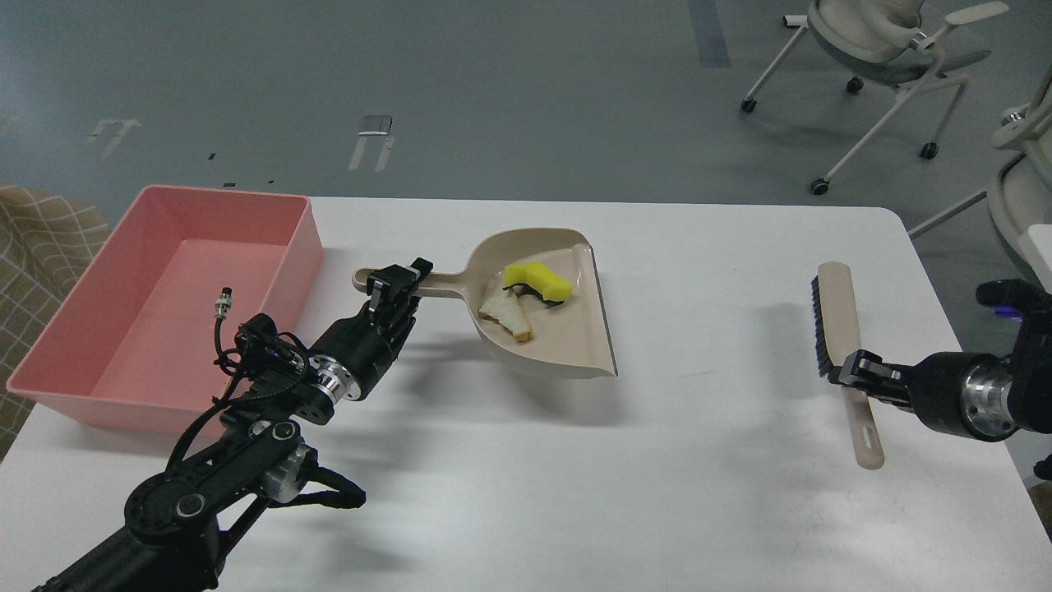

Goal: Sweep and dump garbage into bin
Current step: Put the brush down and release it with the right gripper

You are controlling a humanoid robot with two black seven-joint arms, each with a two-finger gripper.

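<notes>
The beige dustpan [567, 337] is lifted off the white table [526, 493], casting a shadow below it. Inside it lie the garbage: a yellow sponge piece [538, 281] with a dark green side and a whitish bread-like slice [505, 311]. My left gripper [399, 284] is shut on the dustpan's handle. The pink bin [74, 329] stands at the left, with nothing seen in it. My right gripper [851, 370] is shut on the handle of the beige brush [834, 325] with black bristles, at the far right.
Office chairs [879, 49] stand on the grey floor beyond the table's far right corner. A checked cloth [41, 230] shows at the left edge. The table's right edge is close to my right arm.
</notes>
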